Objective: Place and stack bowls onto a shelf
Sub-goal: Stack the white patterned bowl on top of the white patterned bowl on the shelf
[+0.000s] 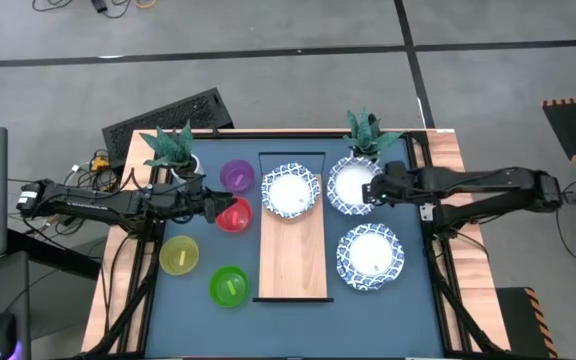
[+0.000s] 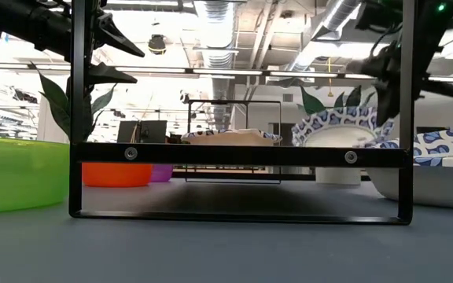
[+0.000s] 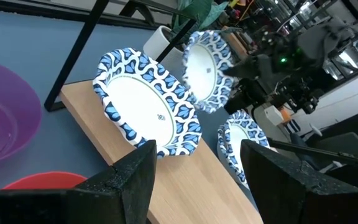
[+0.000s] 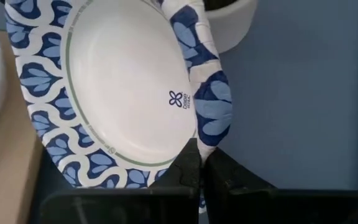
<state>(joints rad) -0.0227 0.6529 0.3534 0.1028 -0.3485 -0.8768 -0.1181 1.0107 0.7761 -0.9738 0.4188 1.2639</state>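
Here the right gripper [image 4: 201,163] pinches a round, blue-patterned white bowl's [image 4: 129,87] rim.

Two dark, black-jointed arms; left gripper [image 1: 211,207] and right gripper [image 1: 372,187] have matte black textured fingers [image 3: 126,186], green indicator light behind right jaws.

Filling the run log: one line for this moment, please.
right end effector: shut on patterned bowl rim, lifted | left end effector: open, above red bowl | shelf: one patterned bowl
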